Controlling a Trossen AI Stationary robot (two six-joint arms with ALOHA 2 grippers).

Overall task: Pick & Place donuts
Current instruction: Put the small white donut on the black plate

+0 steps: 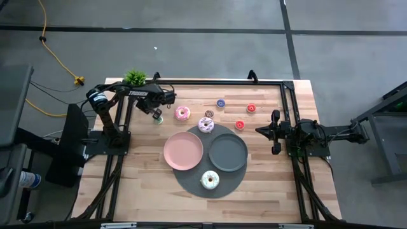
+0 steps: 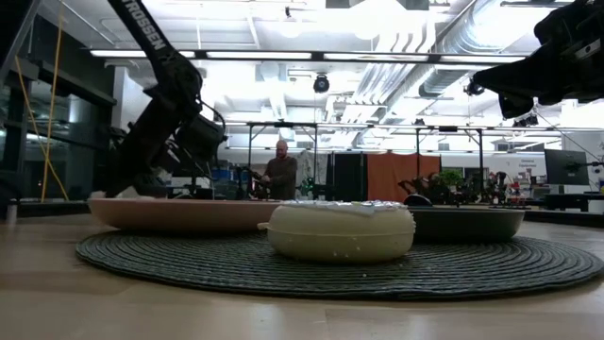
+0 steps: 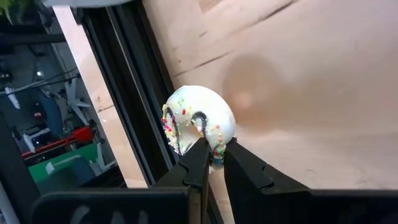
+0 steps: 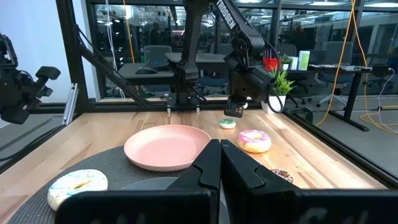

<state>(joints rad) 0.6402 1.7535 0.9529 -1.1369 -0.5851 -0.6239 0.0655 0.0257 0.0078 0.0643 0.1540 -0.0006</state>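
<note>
My left gripper (image 1: 156, 114) is at the table's far left, shut on a tiny white sprinkled donut (image 3: 199, 121), and a green-iced one shows under it in the right wrist view (image 4: 227, 123). A pink-iced donut (image 1: 182, 113) lies just right of it on the wood. Another pink-and-white donut (image 1: 206, 124) rests beside a tiny brown one (image 1: 208, 114). A tiny blue donut (image 1: 220, 103) and two tiny red ones (image 1: 251, 108) (image 1: 240, 125) lie farther right. A white-iced donut (image 1: 210, 180) sits on the dark round mat (image 1: 191, 186). My right gripper (image 1: 259, 130) waits shut at the right side. My left gripper pinches the tiny white donut's rim (image 3: 216, 154) between its two fingers, coming from above and pointing down. The rest of the ring sticks out past the fingertips. The donut is lifted clear of the wood.
A pink plate (image 1: 183, 151) and a grey plate (image 1: 227, 152) sit side by side mid-table, partly on the mat. A black frame rail (image 3: 124, 81) runs close beside the held donut. A small green plant (image 1: 134, 77) stands at the far left corner. A person (image 2: 279, 172) stands in the room behind.
</note>
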